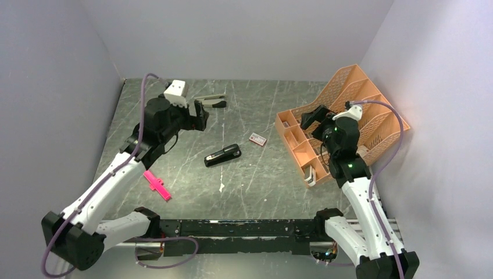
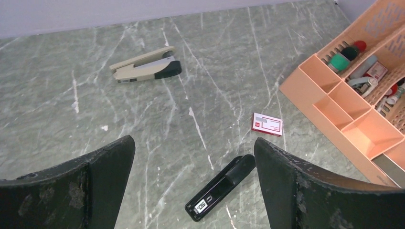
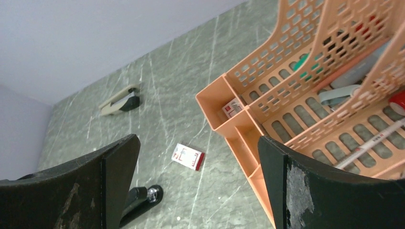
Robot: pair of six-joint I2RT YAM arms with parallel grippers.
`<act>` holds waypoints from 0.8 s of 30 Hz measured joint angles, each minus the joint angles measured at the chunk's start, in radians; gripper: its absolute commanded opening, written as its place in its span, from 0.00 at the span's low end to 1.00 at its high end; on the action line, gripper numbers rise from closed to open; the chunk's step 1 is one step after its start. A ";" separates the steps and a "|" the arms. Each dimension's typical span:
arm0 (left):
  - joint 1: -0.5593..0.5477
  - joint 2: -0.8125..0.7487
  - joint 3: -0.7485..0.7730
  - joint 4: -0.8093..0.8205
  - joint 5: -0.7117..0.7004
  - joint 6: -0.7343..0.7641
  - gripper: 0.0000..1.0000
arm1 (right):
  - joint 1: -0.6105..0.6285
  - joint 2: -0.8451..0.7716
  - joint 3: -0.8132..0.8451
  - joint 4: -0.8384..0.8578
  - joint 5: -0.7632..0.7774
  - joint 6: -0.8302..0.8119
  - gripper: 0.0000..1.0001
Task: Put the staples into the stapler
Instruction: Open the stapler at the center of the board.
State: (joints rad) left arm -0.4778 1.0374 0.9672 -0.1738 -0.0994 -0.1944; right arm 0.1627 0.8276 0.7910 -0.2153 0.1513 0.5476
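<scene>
The black stapler (image 1: 222,155) lies closed near the middle of the table, also seen low in the left wrist view as the stapler (image 2: 220,187) and partly behind a finger in the right wrist view (image 3: 141,201). The small red-and-white staple box (image 1: 257,139) rests just right of it, closed; the staples themselves are hidden. The same box (image 2: 267,124) (image 3: 187,156) shows in both wrist views. My left gripper (image 1: 200,114) hangs open above the table's back left. My right gripper (image 1: 311,118) is open over the orange organizer.
A silver-grey stapler with a black tip (image 1: 212,100) lies at the back. A pink cross-shaped piece (image 1: 157,185) sits front left. The orange desk organizer (image 1: 343,125) with pens and small items fills the right side against the wall.
</scene>
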 measured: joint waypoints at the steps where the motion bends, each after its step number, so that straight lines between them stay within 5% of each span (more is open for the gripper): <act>1: 0.000 0.027 0.021 -0.008 0.019 0.005 0.99 | 0.000 -0.001 -0.005 0.006 -0.016 -0.007 1.00; 7: -0.001 0.148 0.121 -0.031 0.167 0.071 0.99 | 0.000 -0.023 -0.044 0.060 -0.112 -0.049 1.00; 24: -0.071 0.208 0.019 0.062 0.516 0.346 0.99 | 0.000 -0.083 -0.180 0.152 -0.183 -0.051 0.95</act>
State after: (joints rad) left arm -0.5491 1.2453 0.9867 -0.1116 0.4164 0.1516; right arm 0.1627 0.7444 0.6109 -0.0635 -0.0322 0.4965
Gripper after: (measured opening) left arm 0.989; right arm 0.953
